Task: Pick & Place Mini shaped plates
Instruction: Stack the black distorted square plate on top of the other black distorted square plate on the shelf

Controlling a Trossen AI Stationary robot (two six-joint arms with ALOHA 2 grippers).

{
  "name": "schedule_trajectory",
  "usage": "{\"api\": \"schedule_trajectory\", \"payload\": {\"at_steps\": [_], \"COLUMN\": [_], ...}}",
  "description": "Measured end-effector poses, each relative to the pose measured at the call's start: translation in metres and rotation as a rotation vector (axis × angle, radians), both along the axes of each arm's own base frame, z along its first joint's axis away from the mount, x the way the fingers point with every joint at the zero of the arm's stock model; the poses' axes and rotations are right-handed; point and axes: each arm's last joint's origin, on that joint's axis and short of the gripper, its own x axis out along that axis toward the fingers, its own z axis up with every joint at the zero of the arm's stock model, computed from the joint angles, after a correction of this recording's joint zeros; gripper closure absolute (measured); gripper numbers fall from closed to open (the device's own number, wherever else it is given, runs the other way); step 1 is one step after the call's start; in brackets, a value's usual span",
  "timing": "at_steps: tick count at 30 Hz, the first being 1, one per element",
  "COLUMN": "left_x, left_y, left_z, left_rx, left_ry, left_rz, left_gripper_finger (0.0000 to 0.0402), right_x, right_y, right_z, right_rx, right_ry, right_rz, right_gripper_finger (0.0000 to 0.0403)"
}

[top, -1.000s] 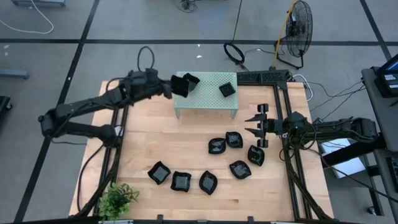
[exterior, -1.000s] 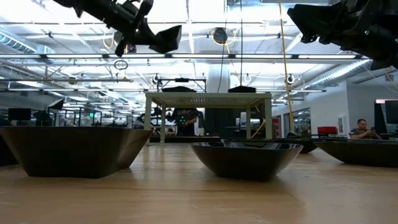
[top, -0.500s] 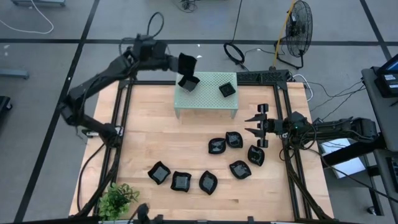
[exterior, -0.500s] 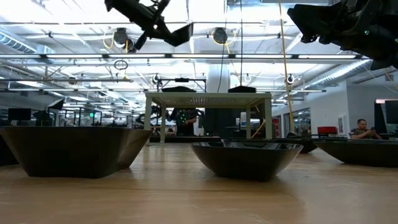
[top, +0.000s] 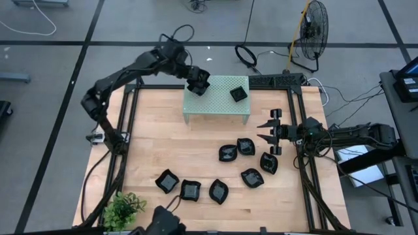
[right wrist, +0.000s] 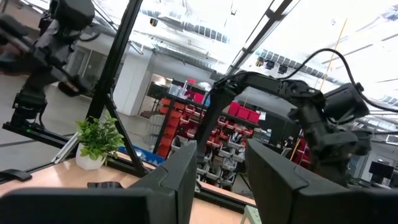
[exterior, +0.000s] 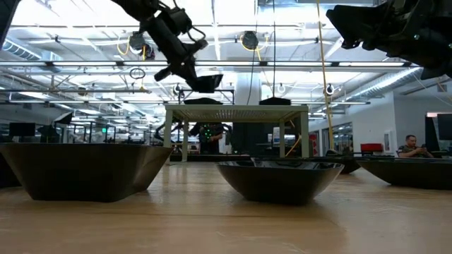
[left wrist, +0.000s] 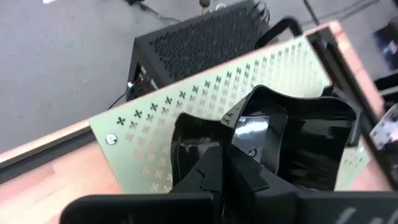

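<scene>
My left gripper (top: 194,79) is over the far left corner of the pale green stand (top: 219,104), shut on a glossy black mini plate (left wrist: 292,143). In the low view that plate (exterior: 205,82) is above the stand top (exterior: 236,108). Two other plates lie flat on the stand, one right under the held plate (left wrist: 186,152) and one further right (top: 238,94). Several more plates rest on the wooden table (top: 228,153). My right gripper (top: 270,131) is open at the table's right side, with nothing between its fingers (right wrist: 180,180). My left gripper pinches the held plate's raised rim (left wrist: 241,138) between its two fingers (left wrist: 208,171). The fingers slant down at it from the table's far left. The plate sits below the fingertips, about level and clear of the stand (exterior: 205,82).
A small potted plant (top: 124,207) stands at the near left corner. Three plates lie in a row near the front edge (top: 190,190), and several cluster right of centre (top: 252,177). Black frame rails run along both sides of the table (top: 307,189).
My left gripper has carried the plate toward the far edge and then right, over the stand's far left corner. It has tipped to point more steeply down. The plate has stayed in its hold and now sits nearer the stand top.
</scene>
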Motion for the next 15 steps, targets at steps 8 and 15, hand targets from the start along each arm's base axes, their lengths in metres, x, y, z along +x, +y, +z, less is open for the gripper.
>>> {"api": "schedule_trajectory", "payload": {"at_steps": [8, 15], "left_x": [-0.0034, -0.0005], "left_y": [-0.0017, -0.0069], "left_z": [-0.0084, -0.0097], "left_rx": [0.013, 0.025], "left_ry": [0.127, 0.158], "left_rz": [0.037, 0.013], "left_gripper_finger": [0.0386, 0.0396], "right_x": [0.0000, 0.0000], "right_y": [0.0000, 0.0000], "right_z": [0.0000, 0.0000], "right_rx": [-0.001, 0.000], "right_ry": [0.000, 0.000], "right_rz": [0.000, 0.000], "right_gripper_finger": [0.0277, 0.0277]}}
